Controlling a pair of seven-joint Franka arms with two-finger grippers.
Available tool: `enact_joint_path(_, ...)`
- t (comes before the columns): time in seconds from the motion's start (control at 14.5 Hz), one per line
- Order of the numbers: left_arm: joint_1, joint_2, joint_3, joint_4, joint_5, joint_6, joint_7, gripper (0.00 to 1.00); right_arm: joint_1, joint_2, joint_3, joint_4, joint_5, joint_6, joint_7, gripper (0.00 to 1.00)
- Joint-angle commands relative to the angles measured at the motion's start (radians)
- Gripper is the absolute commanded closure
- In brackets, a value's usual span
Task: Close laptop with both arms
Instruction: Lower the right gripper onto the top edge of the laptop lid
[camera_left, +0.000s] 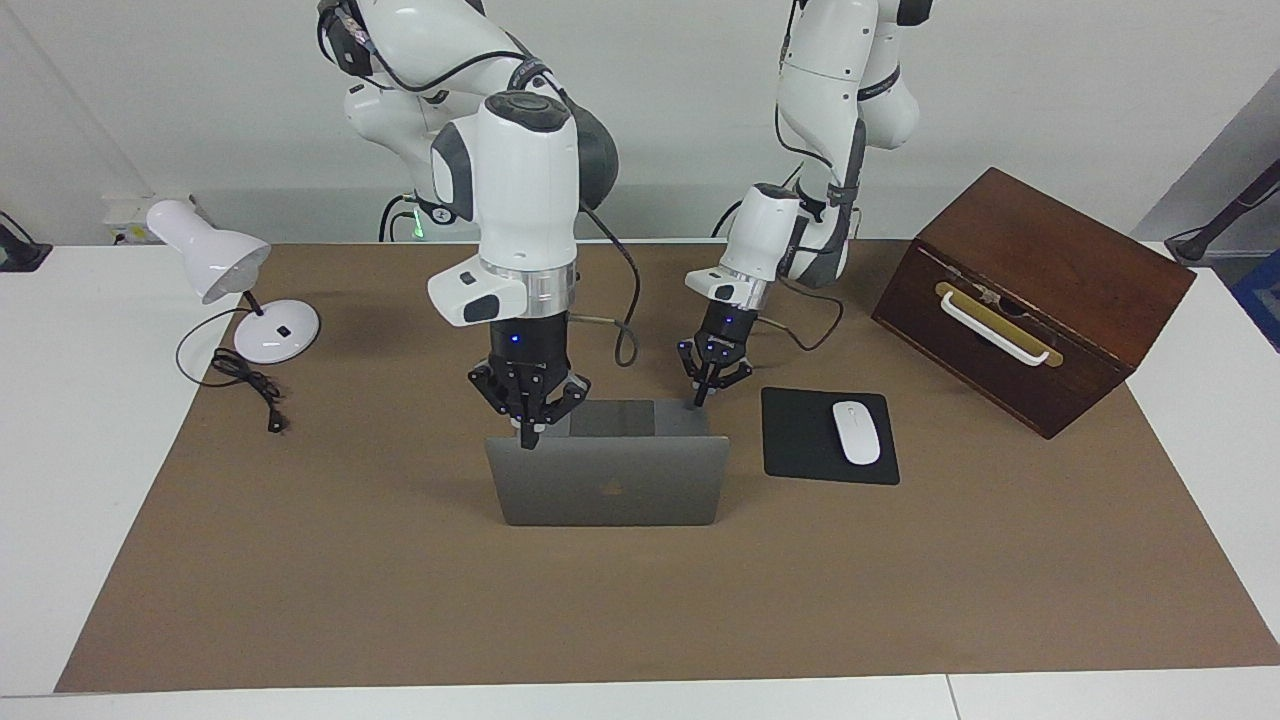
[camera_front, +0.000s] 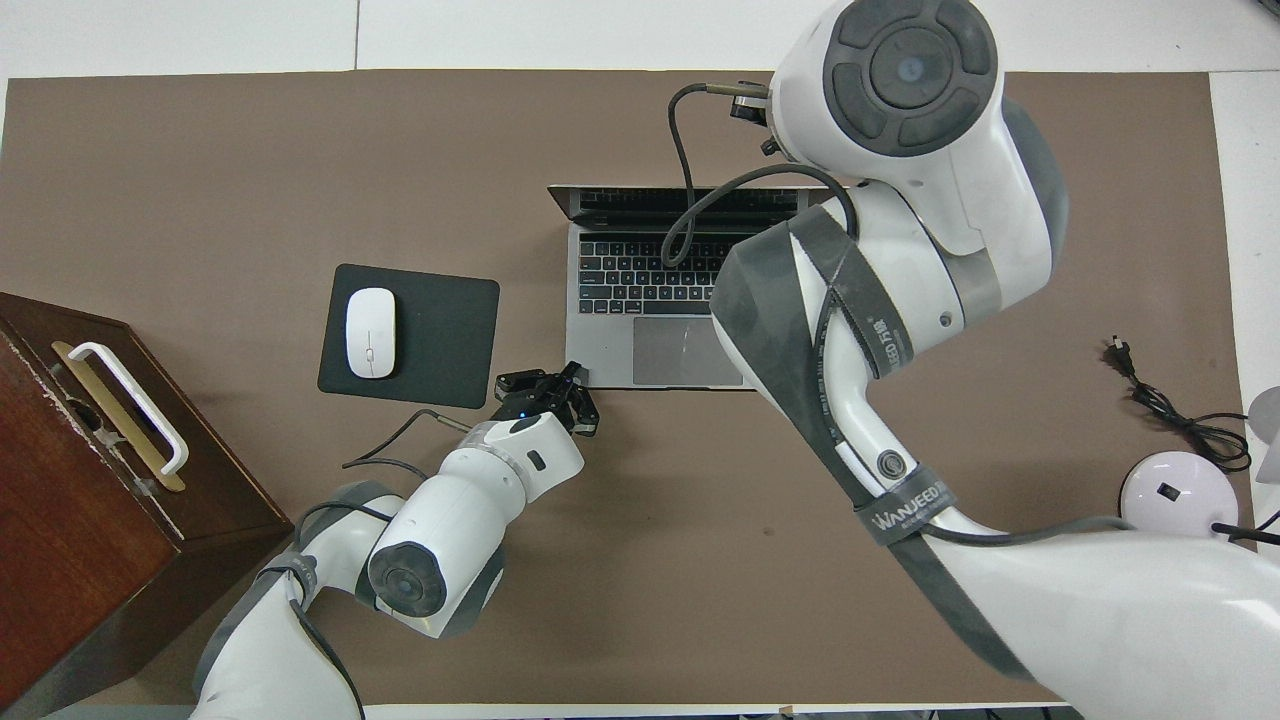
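Note:
The silver-grey laptop (camera_left: 610, 480) stands open in the middle of the brown mat, its lid upright with the apple logo facing away from the robots. Its keyboard and trackpad show in the overhead view (camera_front: 690, 345). My right gripper (camera_left: 527, 437) points down, shut, with its tip in the air above and just beyond the lid's top edge near the corner toward the right arm's end. The arm's wrist hides it in the overhead view. My left gripper (camera_left: 698, 398) is shut and low at the base's corner nearest the robots, toward the left arm's end; it also shows in the overhead view (camera_front: 570, 378).
A black mousepad (camera_left: 800, 440) with a white mouse (camera_left: 857, 432) lies beside the laptop toward the left arm's end. A dark wooden box (camera_left: 1030, 295) stands past it. A white desk lamp (camera_left: 235, 280) and its cord (camera_left: 250, 385) sit at the right arm's end.

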Motion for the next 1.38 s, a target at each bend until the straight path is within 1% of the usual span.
enact_joint_path(0.0,-0.031,0.025,0.016,0.018,-0.022,0.030,-0.010,1.00,0.035,0.060,-0.026,0.085,-0.052,-0.044,-0.010,1.00)
enact_joint_path(0.07,-0.031,0.027,0.014,0.023,-0.025,0.032,-0.010,1.00,0.041,0.069,-0.029,0.111,-0.072,-0.055,-0.022,1.00)
enact_joint_path(0.28,-0.051,0.042,0.017,0.026,-0.049,0.032,-0.010,1.00,0.054,0.095,-0.043,0.147,-0.077,-0.053,-0.066,1.00)
enact_joint_path(0.48,-0.051,0.051,0.019,0.027,-0.049,0.032,-0.005,1.00,0.066,0.106,-0.046,0.148,-0.083,-0.041,-0.094,1.00)
enact_joint_path(0.69,-0.051,0.069,0.020,0.029,-0.037,0.032,0.030,1.00,0.074,0.112,-0.045,0.148,-0.116,-0.017,-0.120,1.00)
enact_joint_path(0.96,-0.051,0.085,0.020,0.030,-0.037,0.032,0.059,1.00,0.092,0.147,-0.052,0.150,-0.118,0.022,-0.122,1.00)
enact_joint_path(1.17,-0.051,0.092,0.020,0.036,-0.037,0.032,0.059,1.00,0.115,0.176,-0.065,0.184,-0.145,0.031,-0.125,1.00)
enact_joint_path(1.31,-0.051,0.094,0.020,0.040,-0.037,0.032,0.059,1.00,0.117,0.179,-0.066,0.187,-0.159,0.053,-0.143,1.00)
